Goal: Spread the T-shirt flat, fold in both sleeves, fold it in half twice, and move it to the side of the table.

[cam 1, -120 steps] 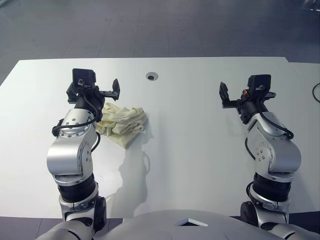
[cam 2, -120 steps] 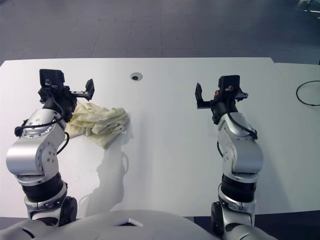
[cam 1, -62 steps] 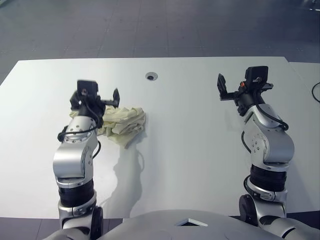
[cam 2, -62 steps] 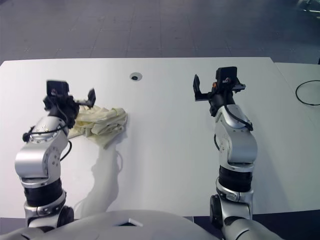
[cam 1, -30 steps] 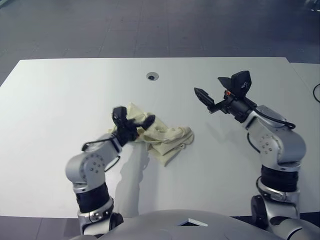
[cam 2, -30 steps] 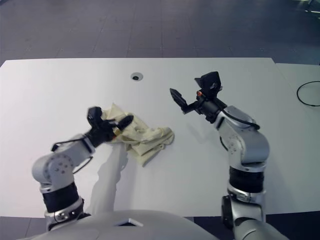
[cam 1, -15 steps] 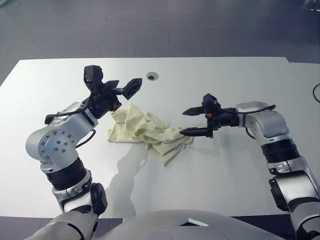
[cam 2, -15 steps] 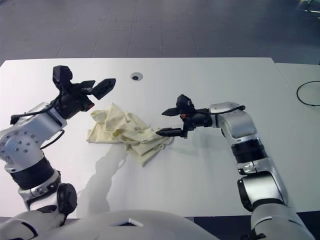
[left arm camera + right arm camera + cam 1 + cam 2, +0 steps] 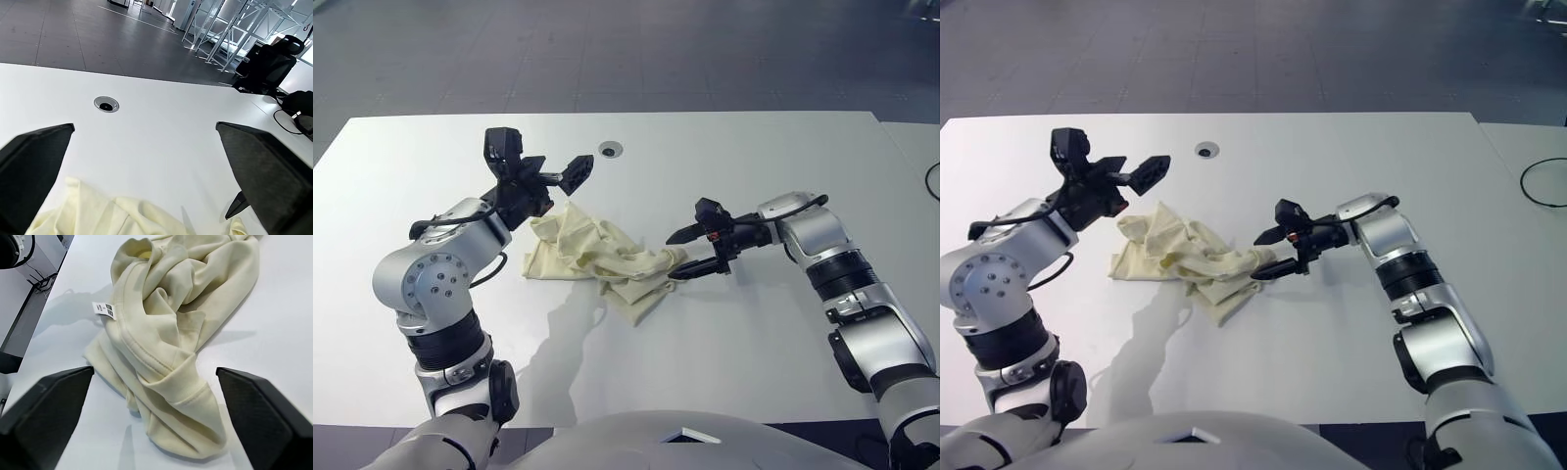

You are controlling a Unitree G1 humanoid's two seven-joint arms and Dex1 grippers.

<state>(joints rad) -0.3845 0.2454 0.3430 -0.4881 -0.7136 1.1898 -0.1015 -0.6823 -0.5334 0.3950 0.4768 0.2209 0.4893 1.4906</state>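
White and bare of folds to show, the table [image 9: 783,343] is set on a dark grey floor [image 9: 705,49], and a small round cable hole [image 9: 610,149] is seen near its far edge. The T-shirt [image 9: 597,257], pale yellow, is found a little left of the middle of the table as a crumpled heap, with its sewn label [image 9: 105,309] turned outward and no sleeve that can be told apart. The left gripper [image 9: 563,168] is held in the air above the far left part of the heap, its fingers spread wide and nothing grasped between them. The right gripper [image 9: 674,258] is brought low at the right end of the cloth, also spread wide, with one finger on the far side and one on the near side of the bunched edge; the cloth is not yet pinched. It is judged that no step of the task is finished: the spreading is only being prepared, and the shirt must first be gripped and pulled flat. The folding of both sleeves, the two folds in half and the moving to the side of the table are all left to be done.
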